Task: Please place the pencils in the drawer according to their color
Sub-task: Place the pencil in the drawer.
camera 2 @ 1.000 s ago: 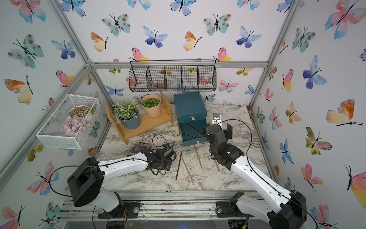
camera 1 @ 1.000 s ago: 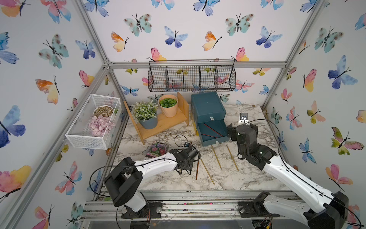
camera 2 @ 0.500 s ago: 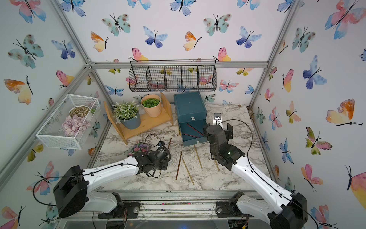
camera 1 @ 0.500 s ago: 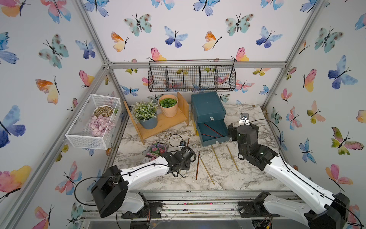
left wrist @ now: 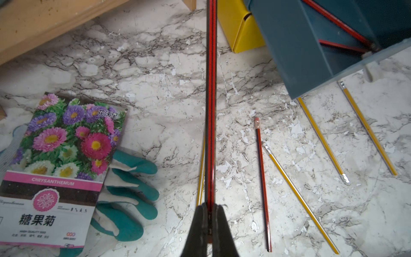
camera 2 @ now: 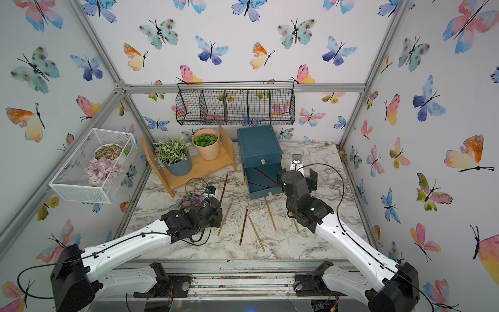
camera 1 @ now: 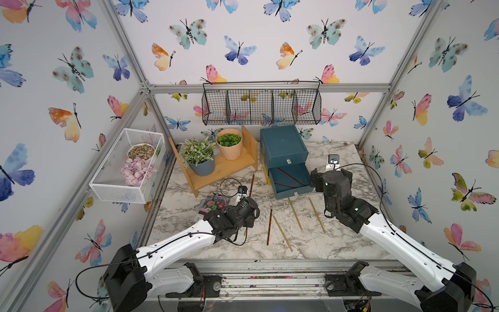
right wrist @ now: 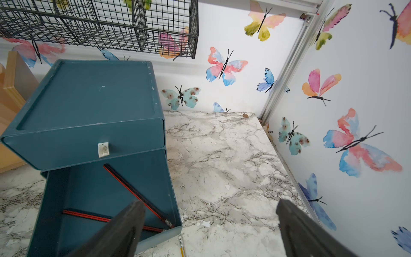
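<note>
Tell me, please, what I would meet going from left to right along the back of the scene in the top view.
white mesh basket → blue-grey plant pot → peach pot → teal drawer chest

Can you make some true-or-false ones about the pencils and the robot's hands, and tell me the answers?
1. The left gripper is shut on a red-and-black pencil. True.
2. The right gripper is squeezing something. False: it is open and empty.
3. Two red-and-black pencils lie in the open drawer. True.
4. The yellow pencils are in that drawer too. False: those in view lie on the marble table.
</note>
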Robot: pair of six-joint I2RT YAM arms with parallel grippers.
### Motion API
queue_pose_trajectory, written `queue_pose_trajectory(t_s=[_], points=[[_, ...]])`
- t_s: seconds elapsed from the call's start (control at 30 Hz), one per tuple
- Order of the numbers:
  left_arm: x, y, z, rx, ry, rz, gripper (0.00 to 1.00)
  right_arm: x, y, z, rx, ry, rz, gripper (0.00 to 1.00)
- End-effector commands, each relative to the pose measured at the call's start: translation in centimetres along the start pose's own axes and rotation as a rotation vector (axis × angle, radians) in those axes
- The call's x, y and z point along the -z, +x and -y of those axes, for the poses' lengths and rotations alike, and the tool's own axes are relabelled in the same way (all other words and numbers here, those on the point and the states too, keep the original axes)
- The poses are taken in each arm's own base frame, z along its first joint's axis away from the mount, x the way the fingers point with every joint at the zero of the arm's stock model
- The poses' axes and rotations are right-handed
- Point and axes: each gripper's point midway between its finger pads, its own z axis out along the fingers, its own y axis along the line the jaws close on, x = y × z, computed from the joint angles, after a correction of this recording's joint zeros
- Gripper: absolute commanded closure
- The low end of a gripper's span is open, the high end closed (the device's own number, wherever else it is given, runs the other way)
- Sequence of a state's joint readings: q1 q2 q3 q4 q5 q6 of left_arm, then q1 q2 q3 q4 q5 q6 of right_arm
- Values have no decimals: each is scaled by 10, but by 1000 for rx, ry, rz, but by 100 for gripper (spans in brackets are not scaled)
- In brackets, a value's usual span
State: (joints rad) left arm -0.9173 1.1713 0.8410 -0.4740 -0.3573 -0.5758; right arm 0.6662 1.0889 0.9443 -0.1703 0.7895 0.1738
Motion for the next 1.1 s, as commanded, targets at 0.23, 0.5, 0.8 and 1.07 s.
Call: queue_pose_trajectory(t_s=[0.23,0.5,0.8,1.07], points=[[21,-33,41,-87,178,40,100,4,-2,9,-52,24,22,2],[17,-32,80,-141,312,-64,100,6,-3,13,-62,30,31,2],[6,-20,100,-123,362,-191,100,11,-1,19,-81,32,39,2],[-10,-25,97,-163,284,-234,100,14,0,22,-91,30,45,2]])
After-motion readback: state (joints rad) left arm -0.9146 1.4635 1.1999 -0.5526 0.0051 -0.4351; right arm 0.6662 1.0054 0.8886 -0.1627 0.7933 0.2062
